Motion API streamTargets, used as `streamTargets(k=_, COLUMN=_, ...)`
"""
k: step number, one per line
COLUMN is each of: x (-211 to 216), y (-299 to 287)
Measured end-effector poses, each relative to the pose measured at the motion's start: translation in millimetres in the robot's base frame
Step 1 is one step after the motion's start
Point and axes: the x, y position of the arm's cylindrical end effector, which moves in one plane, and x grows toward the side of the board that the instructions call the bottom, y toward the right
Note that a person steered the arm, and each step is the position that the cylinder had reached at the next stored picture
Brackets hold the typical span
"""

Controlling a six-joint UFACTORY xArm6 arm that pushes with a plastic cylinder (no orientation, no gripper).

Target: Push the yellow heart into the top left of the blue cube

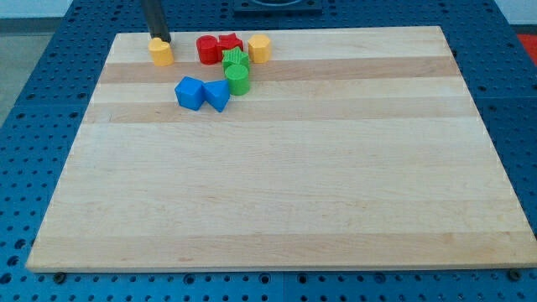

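Pushing barely begun: my tip [159, 40] touches yellow heart [161, 52] from behind, upper left of frame; blue cube [190, 92] sits apart, lower right. No claw to judge.

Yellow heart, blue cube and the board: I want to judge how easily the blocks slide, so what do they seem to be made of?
Yellow heart: probably moulded plastic, going by its solid colour, smooth faces and rounded edges. Blue cube: likely the same, with a slight sheen on top. Board: pale wood in glued strips, grain lines visible, smooth and perhaps lightly finished. My tip sits right behind the heart.
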Motion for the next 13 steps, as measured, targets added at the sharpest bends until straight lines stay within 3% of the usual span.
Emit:
streamTargets(k=7, x=81.7, y=-5.1)
streamTargets(k=10, x=86.8, y=-53.2)
streamTargets(k=13, x=103.6, y=-23.2)
